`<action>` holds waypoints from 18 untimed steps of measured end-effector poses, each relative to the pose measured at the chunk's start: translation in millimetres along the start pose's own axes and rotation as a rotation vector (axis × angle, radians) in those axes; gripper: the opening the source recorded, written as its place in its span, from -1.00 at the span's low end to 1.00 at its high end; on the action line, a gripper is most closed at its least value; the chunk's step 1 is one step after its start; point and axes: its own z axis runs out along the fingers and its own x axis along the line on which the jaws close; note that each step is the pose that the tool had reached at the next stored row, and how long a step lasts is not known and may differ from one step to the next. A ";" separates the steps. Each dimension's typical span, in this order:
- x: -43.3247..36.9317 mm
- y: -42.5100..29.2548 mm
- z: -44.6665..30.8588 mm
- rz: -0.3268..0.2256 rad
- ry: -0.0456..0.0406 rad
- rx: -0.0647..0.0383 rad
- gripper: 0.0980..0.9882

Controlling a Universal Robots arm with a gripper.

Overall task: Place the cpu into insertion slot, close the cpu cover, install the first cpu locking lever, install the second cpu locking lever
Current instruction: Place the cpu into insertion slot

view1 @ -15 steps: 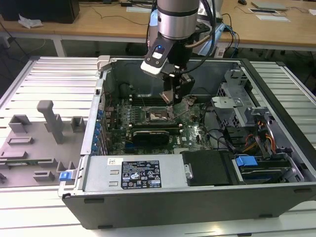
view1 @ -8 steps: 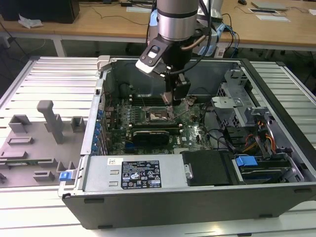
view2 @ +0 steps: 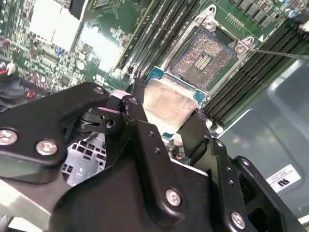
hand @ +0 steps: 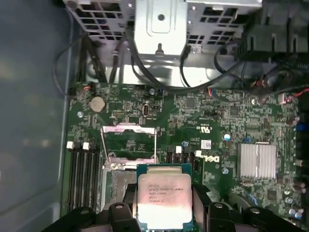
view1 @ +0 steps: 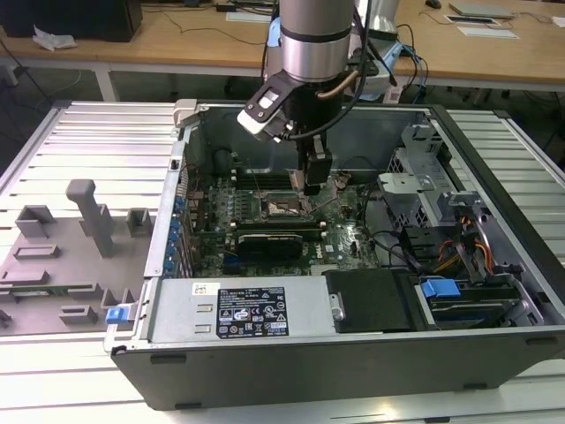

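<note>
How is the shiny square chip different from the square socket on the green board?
The chip has a smooth, pale silver face; the socket has a dark, speckled middle inside a black rim. The chip is pinched in the gripper, off the green board; the socket is fixed in it. Both are square and look similar in size.

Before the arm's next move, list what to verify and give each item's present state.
1. cpu clamped between the fingers: ok.
2. insertion slot empty, contacts bare: ok.
3. cpu cover swung off the slot: ok.
4. cpu seated in the slot: not ok, held clear of it.
5. cpu orientation matching the slot: cannot tell.
</note>
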 end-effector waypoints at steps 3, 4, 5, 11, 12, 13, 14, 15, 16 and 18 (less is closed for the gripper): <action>0.7 -5.8 4.6 0.010 -0.0011 0.000 0.00; 0.9 -8.5 6.4 0.010 -0.0011 0.000 0.00; 1.1 -10.4 7.9 0.011 -0.0011 0.000 0.00; 9.7 -21.9 22.1 0.010 -0.0010 0.000 0.00; 10.4 -22.3 23.2 0.010 -0.0008 0.000 0.00; 11.2 -22.9 24.5 0.010 -0.0009 0.000 0.00; 12.2 -23.5 25.9 0.010 -0.0010 0.000 0.00; 12.6 -23.8 26.7 0.010 -0.0010 0.000 0.00; 13.3 -24.2 28.1 0.010 -0.0010 0.000 0.00; 15.2 -24.9 31.9 0.010 -0.0011 0.000 0.00</action>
